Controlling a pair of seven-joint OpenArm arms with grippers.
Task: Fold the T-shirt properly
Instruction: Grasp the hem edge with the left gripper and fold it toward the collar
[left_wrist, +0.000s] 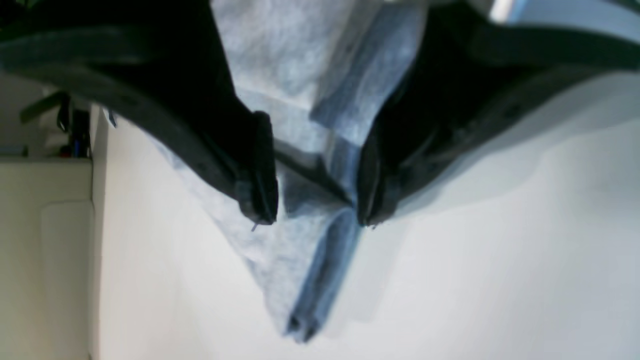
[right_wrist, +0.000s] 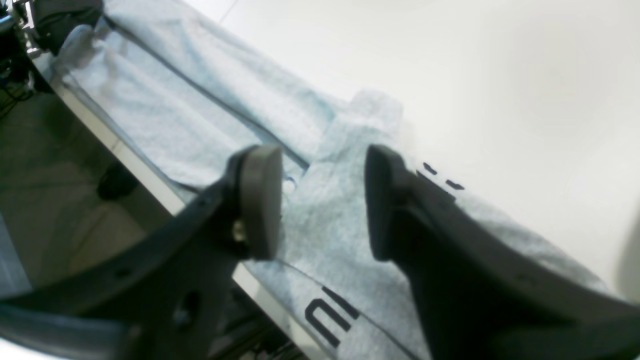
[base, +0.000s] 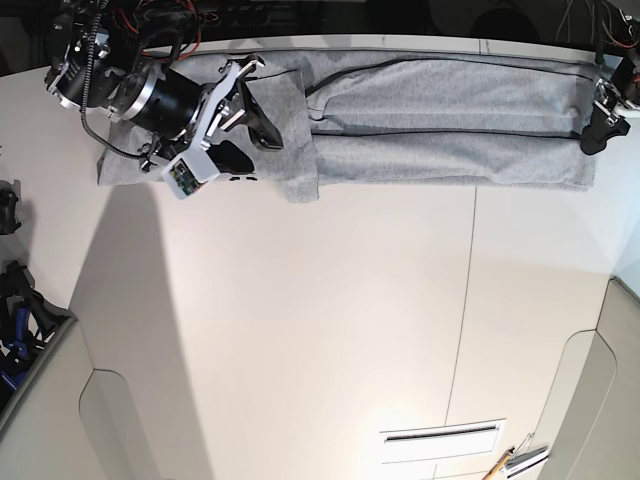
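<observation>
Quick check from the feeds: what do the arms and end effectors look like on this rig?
The right arm is a black cylindrical body with white brackets, black cabling, and a small white camera box. Both end effectors, right and left, have curved black fingers tipped with flat dark pads.

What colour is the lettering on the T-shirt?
Black, on the light grey T-shirt; the lettering shows best in the right wrist view.

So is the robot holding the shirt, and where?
The left gripper is open at the edge of the shirt, holding nothing. The right gripper is open above the shirt, holding nothing.
</observation>
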